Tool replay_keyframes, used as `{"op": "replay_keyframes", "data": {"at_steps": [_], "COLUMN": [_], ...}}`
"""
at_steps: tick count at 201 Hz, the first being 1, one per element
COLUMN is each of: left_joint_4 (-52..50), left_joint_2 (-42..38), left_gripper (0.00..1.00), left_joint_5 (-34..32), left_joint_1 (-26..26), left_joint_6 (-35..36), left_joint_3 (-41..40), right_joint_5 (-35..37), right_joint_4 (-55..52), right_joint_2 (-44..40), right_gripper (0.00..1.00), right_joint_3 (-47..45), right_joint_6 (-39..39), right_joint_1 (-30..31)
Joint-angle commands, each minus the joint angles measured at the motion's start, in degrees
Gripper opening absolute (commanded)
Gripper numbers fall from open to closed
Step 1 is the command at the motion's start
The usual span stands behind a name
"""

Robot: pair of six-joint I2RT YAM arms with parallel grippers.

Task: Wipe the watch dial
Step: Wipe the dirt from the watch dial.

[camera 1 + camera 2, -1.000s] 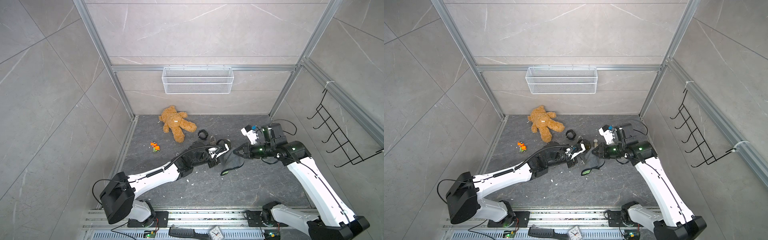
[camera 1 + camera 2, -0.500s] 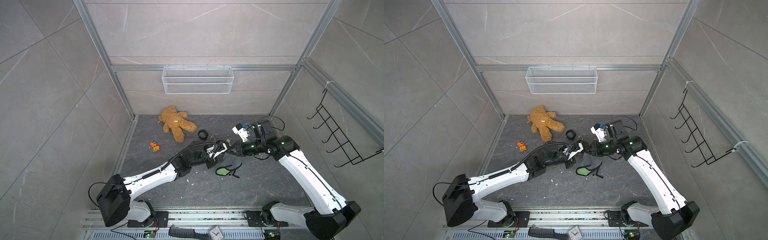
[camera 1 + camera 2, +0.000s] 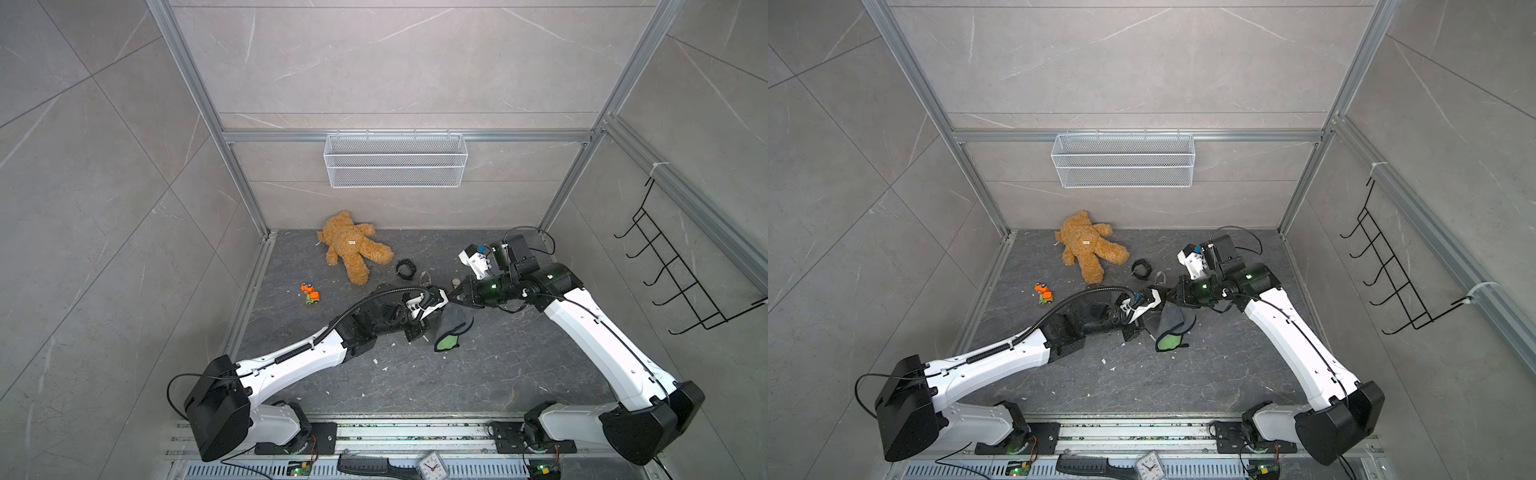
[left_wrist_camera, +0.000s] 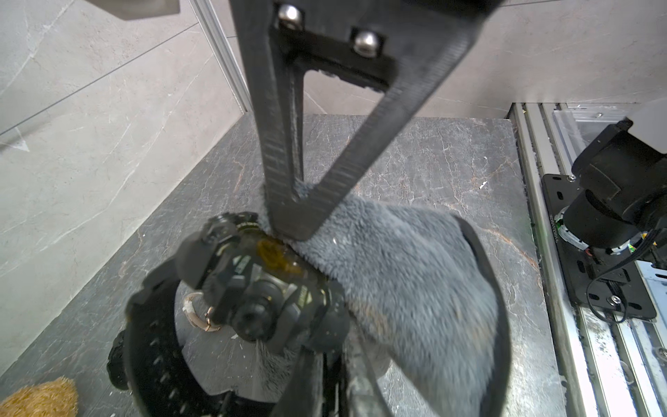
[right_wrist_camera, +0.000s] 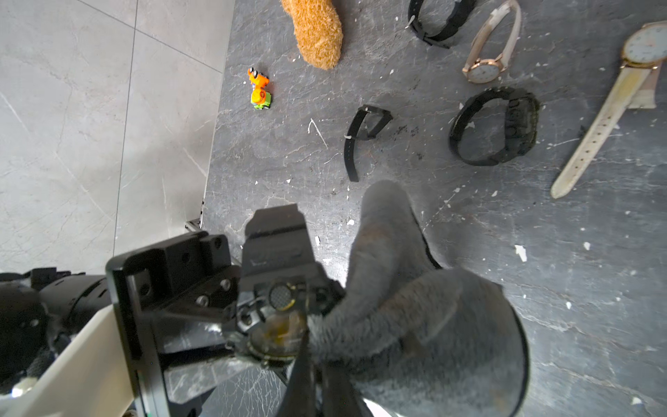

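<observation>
While the left claw (image 5: 234, 317) pinches tight on the black watch (image 4: 260, 274), it holds the watch up off the dark floor (image 3: 457, 374), near the middle of the pen. Its round glass face (image 5: 278, 335) looks yellowish and points up toward the other arm.

The right claw (image 4: 292, 225) is squeezed shut on one edge of a fluffy grey cloth (image 4: 408, 274). Its tips push that bit of cloth against the rim of the watch face. The rest of the cloth hangs down, and a green side shows at the bottom in both top views.

More watches lie on the floor close by: a chunky black one (image 5: 494, 126), a small pink-gold one (image 5: 487, 54), and one with a long pale strap (image 5: 610, 112). A brown teddy bear (image 3: 351, 245) lies by the back wall, and a little orange toy car (image 3: 311, 293) sits near it.
</observation>
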Motion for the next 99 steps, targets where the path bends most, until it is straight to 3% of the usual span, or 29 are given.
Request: {"op": "replay_keyframes", "data": {"at_steps": [1, 99], "left_joint_4": [3.54, 3.96], "left_joint_2": [-4.87, -3.25], "left_gripper": [0.0, 0.0], "left_joint_5": [6.53, 3.47], "left_joint_1": [-1.5, 0.65], "left_joint_6": [2.89, 5.06], "left_joint_3": [0.09, 0.38], "right_joint_5": [7.15, 6.35], "right_joint_4": [0.97, -6.17], "right_joint_2": [0.75, -6.99], "right_gripper": [0.0, 0.0], "right_joint_3": [2.55, 5.19], "right_joint_6": [-0.32, -2.42], "right_joint_1": [-0.53, 1.42]}}
